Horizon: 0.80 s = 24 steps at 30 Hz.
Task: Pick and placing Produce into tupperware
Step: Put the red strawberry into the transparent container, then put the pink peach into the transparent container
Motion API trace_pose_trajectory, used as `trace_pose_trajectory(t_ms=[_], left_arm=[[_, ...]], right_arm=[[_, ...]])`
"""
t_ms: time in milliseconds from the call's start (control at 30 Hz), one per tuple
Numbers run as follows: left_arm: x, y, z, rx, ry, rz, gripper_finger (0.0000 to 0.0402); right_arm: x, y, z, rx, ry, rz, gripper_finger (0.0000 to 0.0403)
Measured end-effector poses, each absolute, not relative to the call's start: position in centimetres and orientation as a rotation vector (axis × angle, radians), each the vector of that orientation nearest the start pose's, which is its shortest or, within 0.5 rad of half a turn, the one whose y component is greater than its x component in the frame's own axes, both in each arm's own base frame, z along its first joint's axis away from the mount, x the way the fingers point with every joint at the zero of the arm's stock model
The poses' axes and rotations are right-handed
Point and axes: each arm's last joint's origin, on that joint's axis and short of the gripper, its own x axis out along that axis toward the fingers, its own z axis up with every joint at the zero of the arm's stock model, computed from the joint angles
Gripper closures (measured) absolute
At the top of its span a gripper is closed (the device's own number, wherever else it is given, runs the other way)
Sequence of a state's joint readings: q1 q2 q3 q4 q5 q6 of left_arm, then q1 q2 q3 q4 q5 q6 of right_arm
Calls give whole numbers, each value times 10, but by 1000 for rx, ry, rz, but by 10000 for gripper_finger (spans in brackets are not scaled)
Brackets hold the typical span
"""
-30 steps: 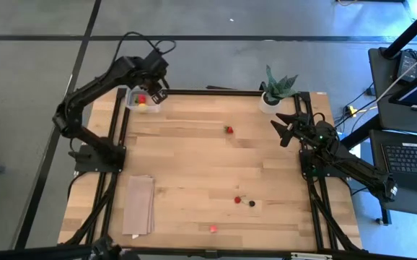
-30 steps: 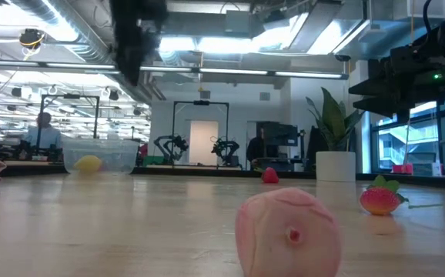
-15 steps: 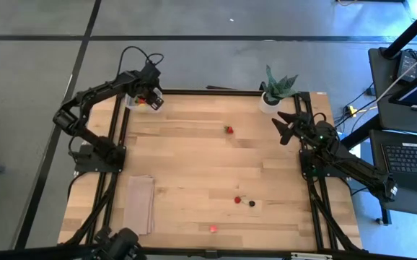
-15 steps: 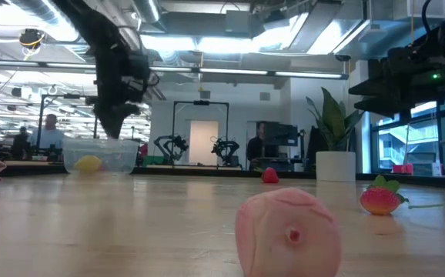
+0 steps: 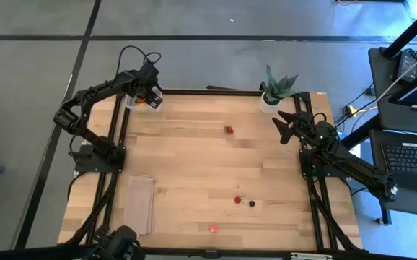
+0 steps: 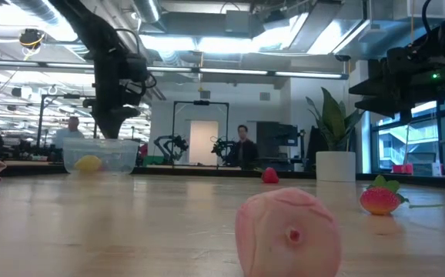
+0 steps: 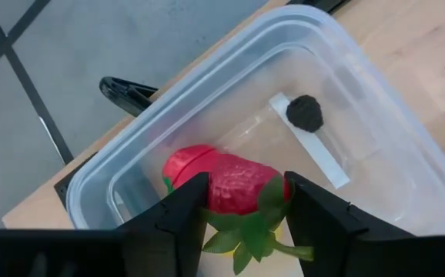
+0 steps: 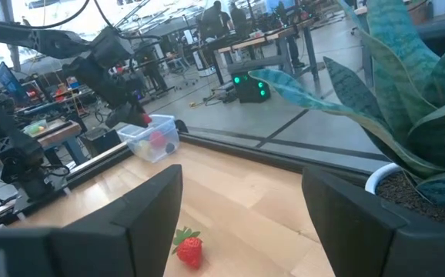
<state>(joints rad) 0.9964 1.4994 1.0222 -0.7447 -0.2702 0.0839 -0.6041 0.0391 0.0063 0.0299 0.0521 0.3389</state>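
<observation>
- L gripper [image 7: 242, 204] sits over the tupperware [image 7: 407, 146] at my table's far left corner; a strawberry [image 7: 234, 185] is between its fingers [image 7: 180, 215], can't tell if it's still pinched.
- Tub also holds a dark berry [image 7: 305, 112].
- R gripper [image 5: 284, 128] idles near the potted plant [image 5: 277, 87], jaws wide, nothing in them.
- Loose produce on wood: strawberry mid-table [image 5: 229, 130], red piece + dark berry [image 5: 252, 204] nearer front, pink piece [image 5: 213, 228] at front edge.

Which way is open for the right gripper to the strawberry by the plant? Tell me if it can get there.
Probably yes. The right gripper is open and empty, and the strawberry lies alone on bare table toward the table's middle from it. The plant stands off to the side.
</observation>
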Motion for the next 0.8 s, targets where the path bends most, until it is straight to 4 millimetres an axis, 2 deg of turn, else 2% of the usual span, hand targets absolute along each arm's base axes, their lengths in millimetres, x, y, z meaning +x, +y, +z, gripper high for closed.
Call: trace_pose_trajectory(t_ms=[367,800], left_arm=[[146,238,218,-397,1253,1041,248],[146,238,218,-412,1244,1054,201]], right_arm=[[81,-58,165,327,-108,-650,134],[81,-58,165,328,-109,-650,134]])
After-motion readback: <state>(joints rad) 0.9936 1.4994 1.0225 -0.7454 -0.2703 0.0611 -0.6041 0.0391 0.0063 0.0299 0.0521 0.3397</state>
